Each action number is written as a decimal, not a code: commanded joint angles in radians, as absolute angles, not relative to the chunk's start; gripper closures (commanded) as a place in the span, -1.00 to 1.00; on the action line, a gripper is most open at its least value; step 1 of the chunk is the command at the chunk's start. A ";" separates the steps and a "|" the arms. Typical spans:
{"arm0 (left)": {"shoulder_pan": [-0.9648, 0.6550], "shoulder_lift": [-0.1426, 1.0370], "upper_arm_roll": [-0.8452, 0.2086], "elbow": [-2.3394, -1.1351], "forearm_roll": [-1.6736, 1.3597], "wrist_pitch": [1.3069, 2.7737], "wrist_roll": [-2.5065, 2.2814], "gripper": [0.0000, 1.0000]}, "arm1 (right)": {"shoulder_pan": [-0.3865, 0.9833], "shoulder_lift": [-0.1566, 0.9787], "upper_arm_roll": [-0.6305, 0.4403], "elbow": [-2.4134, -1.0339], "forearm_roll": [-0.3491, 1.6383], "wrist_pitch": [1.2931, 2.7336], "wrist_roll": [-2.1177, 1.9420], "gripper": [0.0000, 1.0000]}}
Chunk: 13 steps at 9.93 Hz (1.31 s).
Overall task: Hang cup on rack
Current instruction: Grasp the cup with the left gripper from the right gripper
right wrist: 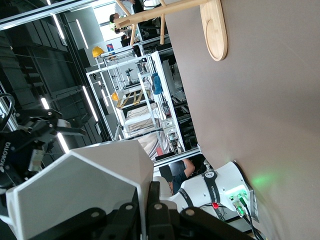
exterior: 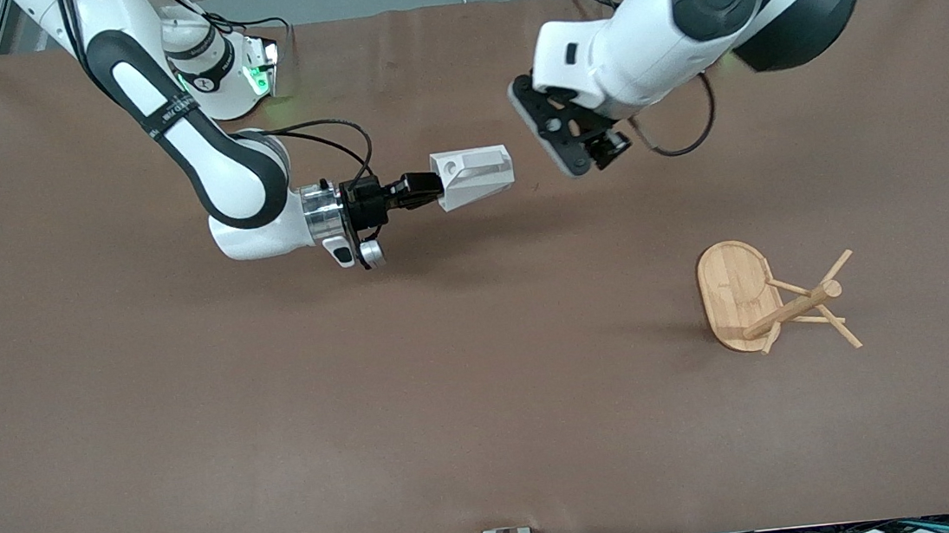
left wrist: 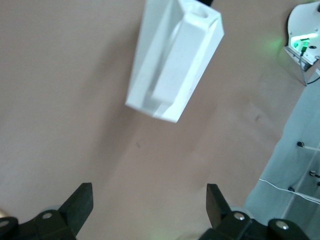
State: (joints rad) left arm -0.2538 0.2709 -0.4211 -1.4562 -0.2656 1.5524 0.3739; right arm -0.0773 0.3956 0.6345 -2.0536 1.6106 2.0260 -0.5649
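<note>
Bamboo rack [exterior: 769,299] stands apart; right tool [exterior: 432,190] grips faceted white cup [exterior: 475,178].

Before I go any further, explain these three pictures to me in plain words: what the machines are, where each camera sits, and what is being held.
These are two robot arms at a brown table, each ending in a two-finger gripper. The wide picture comes from a high camera facing the arms. The other two come from small cameras fixed on each arm's wrist.

The right gripper is up over the middle of the table, shut on a white faceted cup turned on its side. Its wrist view shows that cup close up, pinched by the rim between the fingers.

The left gripper hangs open beside the cup, holding nothing; its wrist view looks at the cup between its two fingers.

A bamboo mug rack stands toward the left arm's end of the table, nearer the front camera, its pegs bare.
</note>
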 commanded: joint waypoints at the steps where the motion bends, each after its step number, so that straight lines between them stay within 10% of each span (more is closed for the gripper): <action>1: -0.279 0.324 -0.430 -1.448 -0.270 1.581 0.380 -1.00 | -0.080 0.385 0.679 -2.059 1.667 2.075 -0.586 0.99; 13: -0.327 0.387 -0.436 -1.488 -0.218 1.697 0.485 -1.00 | -0.087 0.376 0.726 -2.068 1.713 2.083 -0.578 0.99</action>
State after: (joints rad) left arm -0.3214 0.3708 -0.4327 -1.4582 -0.2323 1.6885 0.4541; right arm -0.0749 0.3959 0.7083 -2.0553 1.6685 2.0886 -0.5652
